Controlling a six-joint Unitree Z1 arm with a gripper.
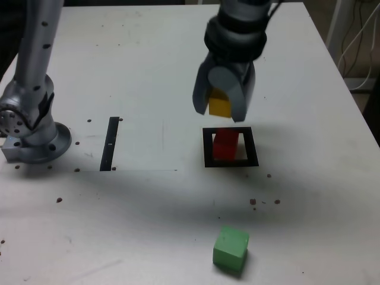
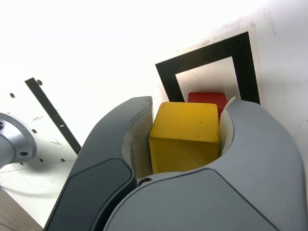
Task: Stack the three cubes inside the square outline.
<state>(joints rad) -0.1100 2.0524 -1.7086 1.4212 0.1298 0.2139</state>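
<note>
My gripper (image 1: 221, 107) is shut on the yellow cube (image 1: 219, 105) and holds it in the air just above the square outline (image 1: 208, 148). The red cube (image 1: 225, 145) stands inside that black outline, directly below the yellow one. In the wrist view the yellow cube (image 2: 185, 136) sits clamped between both grey fingers (image 2: 115, 144), with the red cube (image 2: 207, 98) peeking out behind it inside the square outline (image 2: 204, 55). The green cube (image 1: 230, 247) rests alone on the table, nearer the front edge.
The arm's grey base (image 1: 32, 127) stands at the exterior view's left. A narrow black strip (image 1: 110, 143) lies flat between the base and the outline. Small dark specks dot the white table (image 1: 148, 71). Cables hang past the table's far right edge.
</note>
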